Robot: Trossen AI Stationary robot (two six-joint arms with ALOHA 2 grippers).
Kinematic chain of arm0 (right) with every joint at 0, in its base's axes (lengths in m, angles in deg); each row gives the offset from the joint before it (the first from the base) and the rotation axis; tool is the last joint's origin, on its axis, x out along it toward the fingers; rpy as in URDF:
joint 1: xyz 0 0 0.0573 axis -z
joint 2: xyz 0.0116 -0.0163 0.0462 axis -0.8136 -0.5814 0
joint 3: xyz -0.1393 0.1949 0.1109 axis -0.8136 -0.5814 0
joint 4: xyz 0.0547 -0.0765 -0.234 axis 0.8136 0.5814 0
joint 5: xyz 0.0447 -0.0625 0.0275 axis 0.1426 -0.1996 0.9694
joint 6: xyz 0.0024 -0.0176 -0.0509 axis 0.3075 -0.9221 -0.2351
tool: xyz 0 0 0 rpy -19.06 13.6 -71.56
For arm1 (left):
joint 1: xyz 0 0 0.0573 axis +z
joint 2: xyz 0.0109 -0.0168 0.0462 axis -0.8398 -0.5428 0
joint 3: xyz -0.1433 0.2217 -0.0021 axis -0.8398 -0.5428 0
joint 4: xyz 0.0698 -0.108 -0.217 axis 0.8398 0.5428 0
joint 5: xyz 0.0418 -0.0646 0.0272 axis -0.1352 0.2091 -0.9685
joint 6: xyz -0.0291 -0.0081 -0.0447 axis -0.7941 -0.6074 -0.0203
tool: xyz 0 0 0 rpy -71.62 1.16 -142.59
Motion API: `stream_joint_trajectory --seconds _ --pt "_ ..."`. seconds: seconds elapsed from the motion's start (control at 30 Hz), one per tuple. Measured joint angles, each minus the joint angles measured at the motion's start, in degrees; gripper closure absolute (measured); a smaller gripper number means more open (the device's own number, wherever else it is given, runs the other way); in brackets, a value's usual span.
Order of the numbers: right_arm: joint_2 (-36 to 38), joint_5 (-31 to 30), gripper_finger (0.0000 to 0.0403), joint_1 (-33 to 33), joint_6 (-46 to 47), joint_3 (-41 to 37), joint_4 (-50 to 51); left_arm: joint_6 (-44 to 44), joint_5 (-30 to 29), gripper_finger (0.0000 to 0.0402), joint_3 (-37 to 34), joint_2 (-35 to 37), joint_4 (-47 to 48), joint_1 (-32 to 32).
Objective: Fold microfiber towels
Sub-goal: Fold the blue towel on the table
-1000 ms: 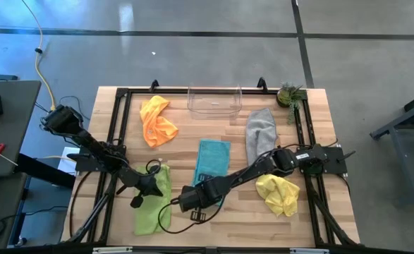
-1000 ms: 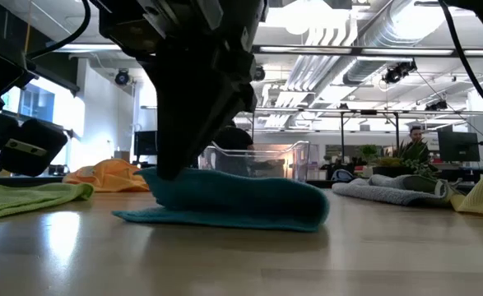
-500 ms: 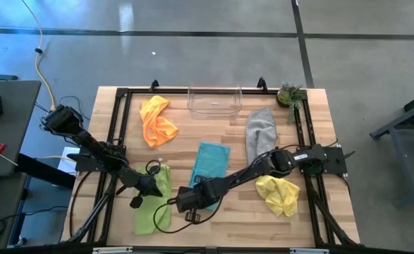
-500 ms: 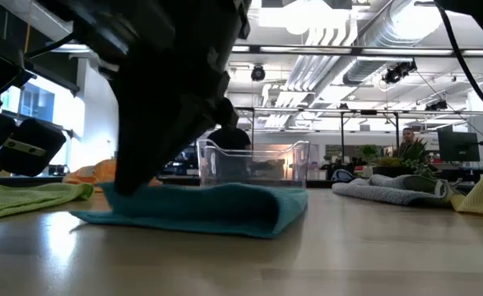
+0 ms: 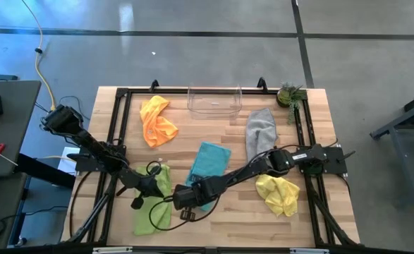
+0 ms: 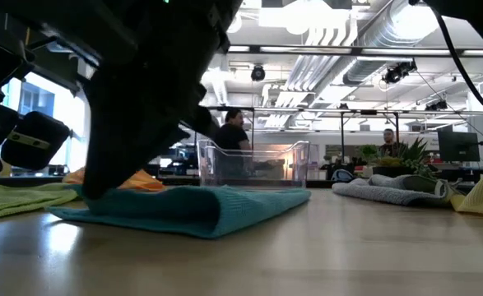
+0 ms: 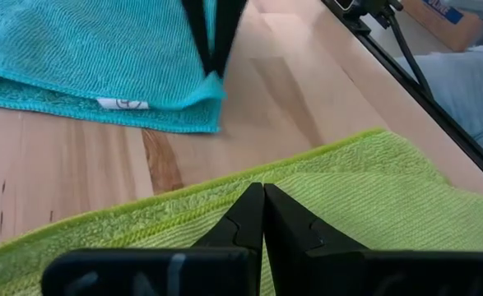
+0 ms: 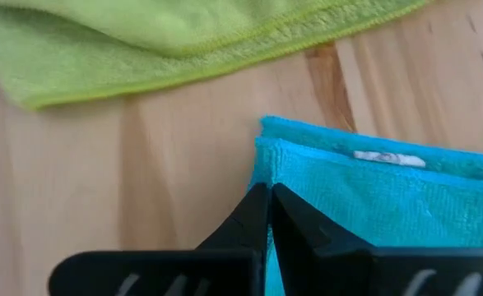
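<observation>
From my remote station, the wooden table (image 5: pixel 263 219) fills the lower middle of the overhead view, its near edge cut off by the frame. Both dark arms reach toward the middle. The right gripper (image 5: pixel 185 200) is pinched closed on the near corner of the teal towel (image 5: pixel 208 161), which lies doubled over at the table's centre; in the low view that corner shows at the fingertips. The left gripper (image 5: pixel 150 186) sits at about nine o'clock from it, fingers pressed together over the lime green towel (image 5: pixel 150 215); whether any cloth is caught between them I cannot tell. The orange towel (image 5: pixel 156 121) lies crumpled at eleven o'clock, the grey towel (image 5: pixel 261 131) at one o'clock, the yellow towel (image 5: pixel 280 192) bunched at four o'clock beneath the right arm. The clear plastic bin (image 5: pixel 214 100) stands at twelve o'clock. A small plant (image 5: pixel 288 94) sits at the far right corner.
</observation>
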Motion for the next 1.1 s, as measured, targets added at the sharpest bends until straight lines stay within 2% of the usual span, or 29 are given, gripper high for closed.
stream_joint_trajectory --seconds 0.17,0.47,0.63,0.73,0.83,1.0,1.1 --pt "-0.3 1.1 0.0382 0.6 -0.2 0.0 -0.8 0.0 -0.5 0.0401 0.0 0.0 0.3 0.0" --pt "-0.2 1.6 0.0280 1.1 -1.5 0.0 -1.1 0.0 -0.5 0.0401 0.0 0.0 0.5 0.0" --pt "3.4 0.8 0.0255 1.1 -4.2 1.0 1.3 -0.4 -0.4 0.0401 0.0 0.0 0.5 0.0" --pt "5.9 -3.1 0.0264 0.8 -6.9 1.1 5.8 -0.4 -0.4 0.0401 0.0 0.0 0.9 0.0" --pt "6.5 -6.9 0.0296 0.4 -9.2 0.9 10.2 -0.5 -0.4 0.0401 0.0 0.0 0.9 0.0" --pt "6.5 -7.2 0.0385 0.0 -11.6 0.3 10.3 -0.5 -0.4 0.0401 0.0 0.0 0.9 0.0" --pt "6.5 -7.1 0.0391 -0.1 -12.3 -1.6 8.9 -0.5 -0.4 0.0401 0.0 0.0 0.9 0.0"
